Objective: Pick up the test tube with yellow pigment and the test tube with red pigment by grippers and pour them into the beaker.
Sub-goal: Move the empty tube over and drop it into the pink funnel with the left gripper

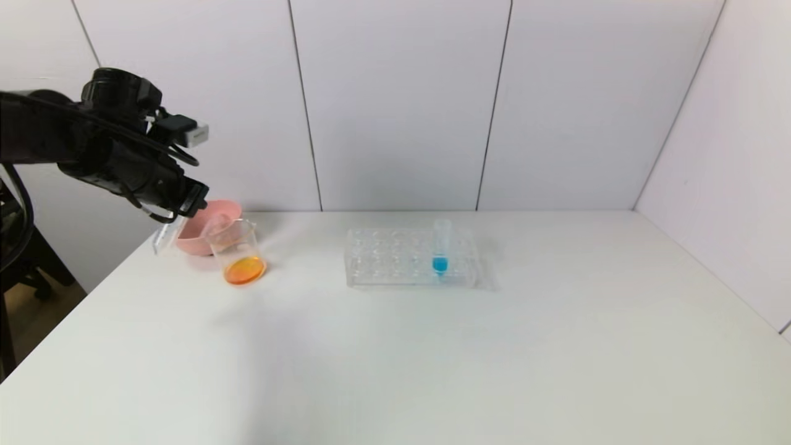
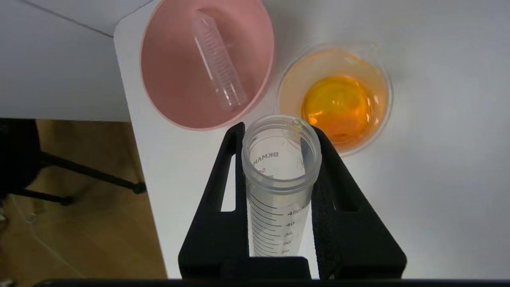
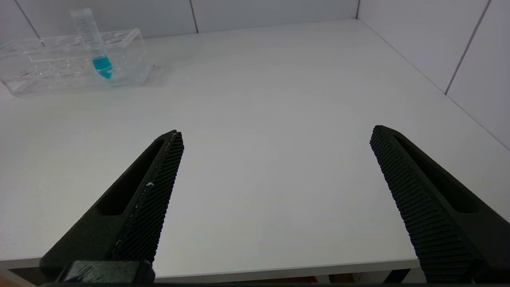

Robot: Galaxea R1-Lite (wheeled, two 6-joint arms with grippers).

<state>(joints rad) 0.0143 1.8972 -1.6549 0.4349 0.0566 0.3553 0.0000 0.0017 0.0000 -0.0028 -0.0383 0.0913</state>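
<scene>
My left gripper (image 1: 185, 207) (image 2: 279, 128) is shut on a clear graduated test tube (image 2: 279, 199) with no liquid showing in it. It holds the tube (image 1: 162, 238) tilted, mouth up, over the table's far left edge, beside the pink bowl and the beaker. The beaker (image 1: 235, 238) (image 2: 374, 71) stands upright with orange liquid at its bottom. A second emptied clear tube (image 2: 218, 61) lies in the pink bowl (image 2: 167, 71). No tube with yellow or red liquid shows. My right gripper (image 3: 277, 135) is open and empty over the table's front edge.
The pink bowl (image 1: 219, 213) touches the beaker at the far left corner. A clear tube rack (image 1: 395, 259) (image 3: 48, 59) stands mid-table and holds the blue-liquid tube (image 1: 440, 247) (image 3: 93, 40). White walls close the back and right. The table's left edge drops to the floor.
</scene>
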